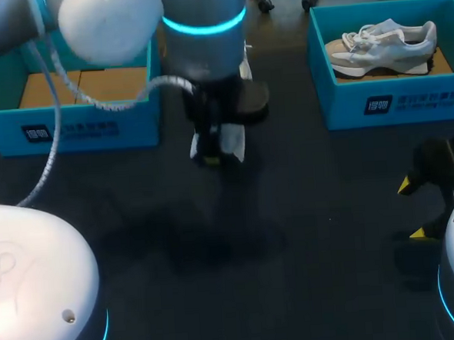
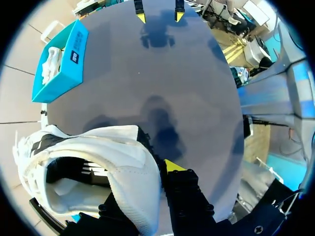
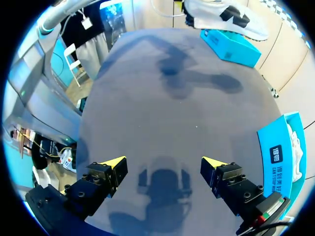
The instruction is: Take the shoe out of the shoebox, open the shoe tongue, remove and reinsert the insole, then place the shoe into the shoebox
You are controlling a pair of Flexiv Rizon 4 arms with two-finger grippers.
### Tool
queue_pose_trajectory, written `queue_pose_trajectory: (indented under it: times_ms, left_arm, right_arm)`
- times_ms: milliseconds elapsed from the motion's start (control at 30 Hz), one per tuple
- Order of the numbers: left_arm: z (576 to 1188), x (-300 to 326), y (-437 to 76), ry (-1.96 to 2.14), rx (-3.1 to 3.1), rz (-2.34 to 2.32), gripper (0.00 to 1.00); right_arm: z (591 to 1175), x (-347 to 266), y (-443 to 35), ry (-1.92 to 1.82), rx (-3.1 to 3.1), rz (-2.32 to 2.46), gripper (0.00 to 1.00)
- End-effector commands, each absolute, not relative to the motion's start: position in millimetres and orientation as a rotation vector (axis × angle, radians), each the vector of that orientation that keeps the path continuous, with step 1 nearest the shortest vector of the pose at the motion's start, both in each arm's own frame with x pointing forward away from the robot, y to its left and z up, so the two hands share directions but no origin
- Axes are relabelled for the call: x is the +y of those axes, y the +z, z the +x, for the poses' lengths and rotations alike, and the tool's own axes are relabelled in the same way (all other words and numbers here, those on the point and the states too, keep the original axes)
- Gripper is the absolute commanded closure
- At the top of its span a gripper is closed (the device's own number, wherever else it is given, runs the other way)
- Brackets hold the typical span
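L gripper pinches white fabric sneaker, head view upper centre; R gripper spread, lower right, above dark surface.

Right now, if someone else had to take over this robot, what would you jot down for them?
Left hand: shut on the white shoe at the rim of its opening, held above the table.
Right hand: open, empty, over bare table.
Left shoebox: no shoe showing. Right shoebox: holds a second shoe.
Done: shoe is out of a box.
Left: open the tongue, insole out and back in (progress can't be told), shoe back into the box.
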State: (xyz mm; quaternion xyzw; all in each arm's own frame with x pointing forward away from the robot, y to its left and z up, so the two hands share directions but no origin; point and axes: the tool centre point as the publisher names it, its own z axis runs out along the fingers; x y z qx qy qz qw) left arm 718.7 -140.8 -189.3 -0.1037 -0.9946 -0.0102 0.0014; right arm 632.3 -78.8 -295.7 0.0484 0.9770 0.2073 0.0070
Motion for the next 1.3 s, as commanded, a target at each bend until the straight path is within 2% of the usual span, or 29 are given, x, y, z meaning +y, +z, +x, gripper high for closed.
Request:
queue_pose_trajectory:
  times_ms: [33,600,900,1300]
  left_arm:
    - [736,-126,-163,-0.004,-3.078,-0.304,1.00]
    - [738,-123,-165,0.010,-3.059,-0.308,1.00]
    - [837,-58,-120,0.013,-3.106,-0.221,1.00]
    - [917,15,-118,-0.128,-3.076,-0.181,1.00]
  right_arm:
    - [631,-79,-296,0.646,3.055,0.152,0.00]
    - [631,-79,-296,0.646,3.055,0.152,0.00]
    - [631,-79,-296,0.646,3.055,0.152,0.00]
    - [631,-79,-296,0.646,3.055,0.152,0.00]
